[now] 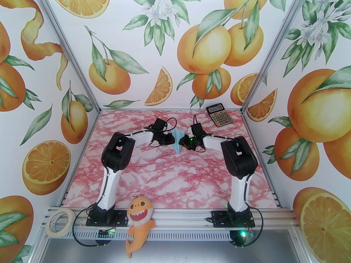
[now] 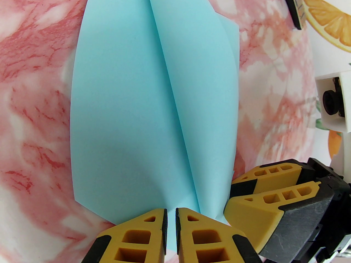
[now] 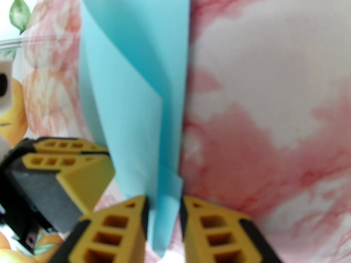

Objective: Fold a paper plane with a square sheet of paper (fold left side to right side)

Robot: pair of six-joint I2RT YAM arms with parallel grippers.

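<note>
Mid-fold, by the look of it: the halving step, left side over to right side, begun but not closed.

Far left of the calculator [image 1: 220,116] and nearer the arm bases: left tool [image 2: 170,211], jaws all but together with only a thin slit between them and blue showing through the slit. Set at one end of the paper. Cannot tell pinch from plain press.

Next, closer to the calculator but still left of it and nearer the bases: paper plane [image 1: 177,144], lying on the pink marbled surface [image 1: 164,179]. Already narrow and pointed, with a centre crease and layered flaps. One side curling up off the surface in the right wrist view, not yet laid over.

Nearest the calculator of the three, though well apart from it: right tool [image 3: 164,200], jaws a little apart, narrow end of the paper running between them. Cannot tell clamp from straddle.

Judged next: keep one tool pinning the crease end, carry the raised flap across the centre line with the other, lay edge on edge, then press along the fold. Calls for a light, low sweep. Thin paper likely to buckle or skid if pushed from the edge, and likely to spring open on early release of the anchor. Worth minding the two tools as well, close beside each other at the same end.
</note>
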